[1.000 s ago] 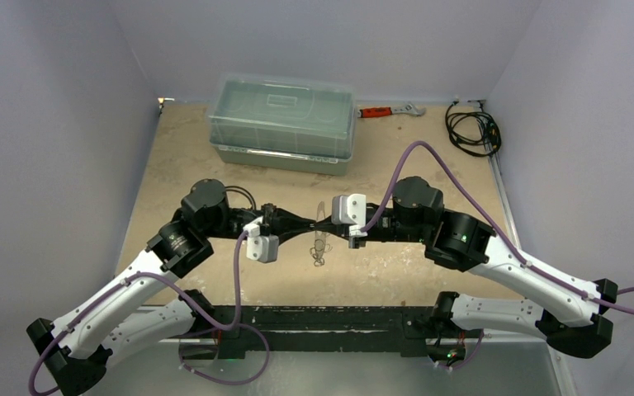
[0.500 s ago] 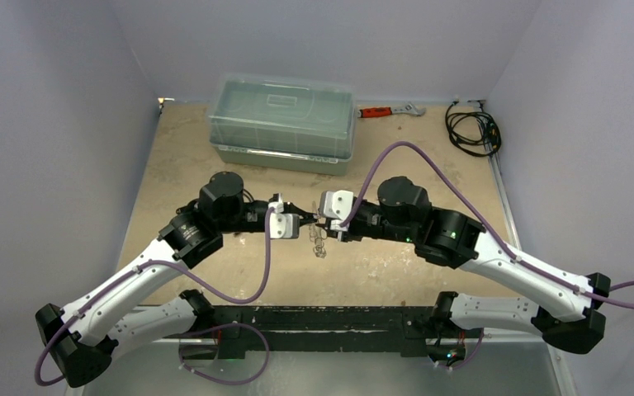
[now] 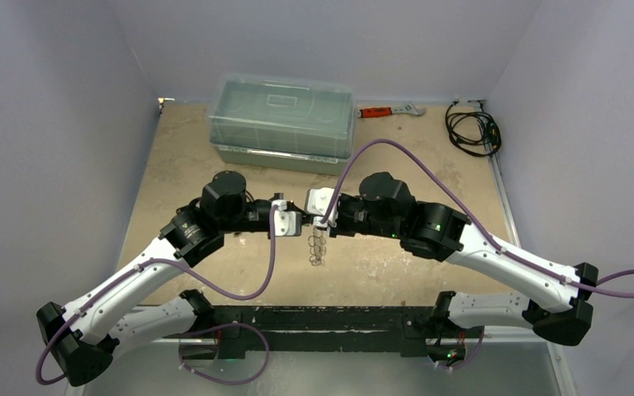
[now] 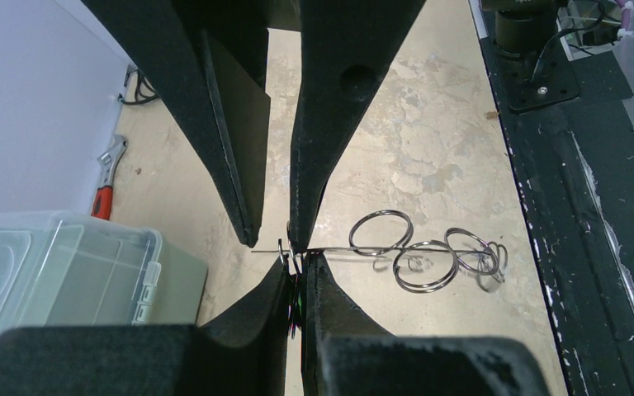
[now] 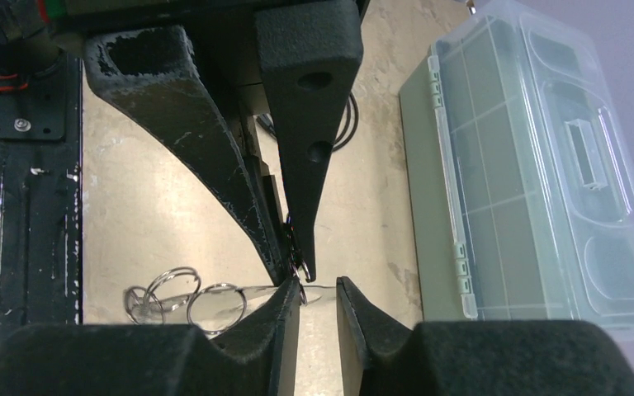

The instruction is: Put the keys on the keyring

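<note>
Mid-frame, the right gripper (image 5: 318,285), newly part-open and empty, meets the left gripper (image 4: 298,261) pinching the thin silver wire keyring (image 4: 340,250), probably for regrasping.

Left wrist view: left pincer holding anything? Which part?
Left pincer is shut on the keyring, pinching a ring near one end of its thin wire; the other rings are ungripped. Right pincer stands open around that wire.

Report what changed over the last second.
The left end effector and right end effector moved farther from the near edge and closer together. The left stayed shut on the keyring; the right, shut before, now stands open at the wire's end. The storage box, wrench and cable coil stayed put.
</note>
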`<state>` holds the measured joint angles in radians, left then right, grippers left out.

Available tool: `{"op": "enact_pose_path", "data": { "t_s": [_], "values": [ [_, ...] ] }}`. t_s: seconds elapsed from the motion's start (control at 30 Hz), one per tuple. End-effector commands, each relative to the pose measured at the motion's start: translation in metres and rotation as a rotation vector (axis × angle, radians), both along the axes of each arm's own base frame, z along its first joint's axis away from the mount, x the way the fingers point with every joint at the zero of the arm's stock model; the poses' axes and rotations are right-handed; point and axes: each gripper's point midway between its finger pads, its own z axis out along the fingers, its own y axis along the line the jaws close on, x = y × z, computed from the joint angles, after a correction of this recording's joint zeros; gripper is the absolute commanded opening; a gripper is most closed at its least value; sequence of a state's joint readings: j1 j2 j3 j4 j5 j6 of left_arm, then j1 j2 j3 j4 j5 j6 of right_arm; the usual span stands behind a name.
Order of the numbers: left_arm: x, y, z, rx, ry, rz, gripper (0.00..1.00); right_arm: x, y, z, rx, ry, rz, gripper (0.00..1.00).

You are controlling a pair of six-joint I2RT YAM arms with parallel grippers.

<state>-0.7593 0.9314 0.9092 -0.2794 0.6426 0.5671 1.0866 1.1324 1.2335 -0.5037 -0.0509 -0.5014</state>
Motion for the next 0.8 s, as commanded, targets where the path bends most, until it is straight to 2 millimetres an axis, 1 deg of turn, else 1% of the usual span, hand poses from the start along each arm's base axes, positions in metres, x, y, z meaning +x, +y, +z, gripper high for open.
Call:
{"op": "enact_pose_path", "data": {
  "t_s": [0.0, 0.23, 0.37, 0.47, 0.5, 0.53, 0.57, 0.63, 0.7, 0.77],
  "values": [
    [-0.002, -0.003, 0.028, -0.061, -0.044, -0.018, 0.0, 0.003, 0.005, 0.016, 0.019, -0.03, 0.009, 0.24],
    [-0.001, -0.004, 0.024, -0.057, -0.028, -0.018, 0.0, -0.004, 0.015, 0.01, 0.025, 0.003, 0.061, 0.15],
    [-0.002, -0.004, 0.022, -0.058, -0.026, -0.017, 0.0, -0.004, 0.019, 0.004, 0.023, 0.01, 0.069, 0.0],
    [-0.001, -0.003, 0.023, -0.063, -0.021, -0.006, 0.0, -0.005, 0.021, 0.005, 0.046, 0.009, 0.074, 0.0],
    [0.0, -0.002, 0.023, -0.067, -0.022, 0.001, 0.04, -0.006, 0.019, 0.007, 0.06, 0.001, 0.075, 0.0],
    [0.0, -0.001, 0.023, -0.072, -0.02, 0.01, 0.15, -0.007, 0.019, 0.011, 0.079, -0.009, 0.078, 0.0],
    [-0.001, 0.0, 0.024, -0.08, -0.026, 0.011, 0.24, -0.009, 0.019, 0.016, 0.105, -0.016, 0.086, 0.0],
    [-0.003, 0.002, 0.024, -0.091, -0.038, 0.011, 0.33, -0.015, 0.017, 0.024, 0.151, -0.016, 0.102, 0.0],
    [-0.005, 0.004, 0.025, -0.096, -0.047, 0.015, 0.34, -0.017, 0.014, 0.031, 0.177, -0.032, 0.102, 0.0],
    [-0.005, 0.005, 0.023, -0.091, -0.048, 0.012, 0.33, -0.018, 0.012, 0.035, 0.191, -0.039, 0.102, 0.0]
  ]
}}
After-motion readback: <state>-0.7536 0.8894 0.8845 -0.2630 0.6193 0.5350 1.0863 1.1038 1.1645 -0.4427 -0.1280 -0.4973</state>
